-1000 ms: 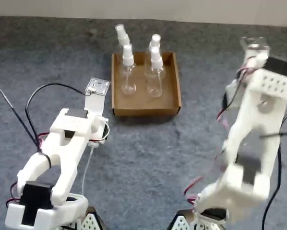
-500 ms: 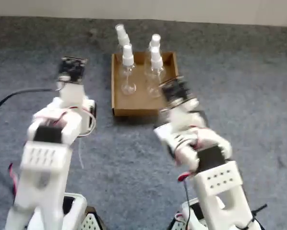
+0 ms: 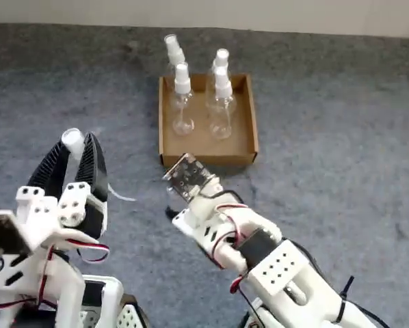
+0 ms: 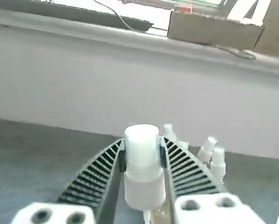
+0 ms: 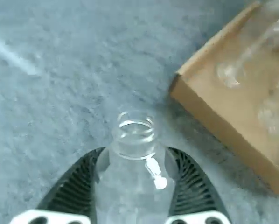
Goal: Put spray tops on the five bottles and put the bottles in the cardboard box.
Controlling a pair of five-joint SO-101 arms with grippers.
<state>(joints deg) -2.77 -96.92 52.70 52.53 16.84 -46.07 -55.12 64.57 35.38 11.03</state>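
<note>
Pinching one white spray top [image 4: 142, 179] in the left gripper [image 4: 142, 144], held up above the grey carpet [image 3: 341, 137]. Clamping one uncapped bottle [image 5: 132, 182] in the right gripper [image 5: 136, 156], near the single cardboard box [image 3: 208, 158]. Counting four capped bottles [image 3: 182, 102] standing inside it.

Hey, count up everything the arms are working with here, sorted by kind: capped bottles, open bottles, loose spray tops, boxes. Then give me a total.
Capped bottles: 4
Open bottle: 1
Loose spray top: 1
Cardboard box: 1
Total: 7
</note>
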